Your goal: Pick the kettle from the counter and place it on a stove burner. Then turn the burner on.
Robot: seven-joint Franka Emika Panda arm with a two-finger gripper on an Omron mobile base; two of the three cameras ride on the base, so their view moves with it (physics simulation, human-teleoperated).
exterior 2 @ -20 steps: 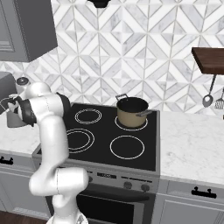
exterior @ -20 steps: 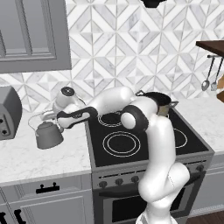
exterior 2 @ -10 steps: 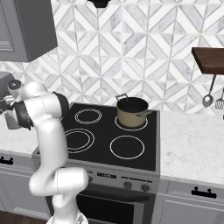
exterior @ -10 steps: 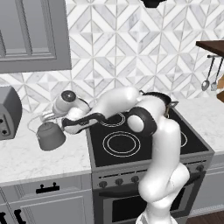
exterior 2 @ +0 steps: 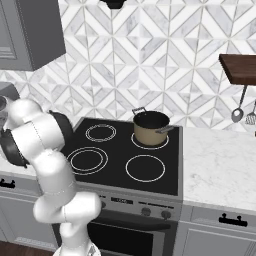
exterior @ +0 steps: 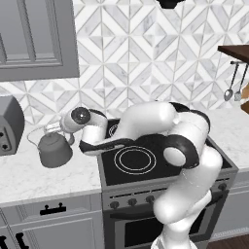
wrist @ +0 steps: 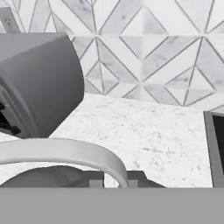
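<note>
We see our pincer (wrist: 114,178) clamped on the arched wire handle (wrist: 65,151) of the kettle (exterior: 54,149), its fingertips (wrist: 96,178) pinching the wire from both sides. The kettle sits on the white counter (exterior: 44,177), just left of the black cooktop (exterior: 160,165), with a grey toaster (exterior: 9,124) further left. A tan pot (exterior 2: 151,128) occupies a rear burner.

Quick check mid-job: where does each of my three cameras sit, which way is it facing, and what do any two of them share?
Left base view: behind the arm's left, facing the kettle on the counter; white arm rises lower right.
Right base view: behind its right, facing the cooktop and tan pot; arm at lower left.
Hand view: low on the end effector, shut on the kettle's handle, facing the toaster.
Both base views share the cooktop.
</note>
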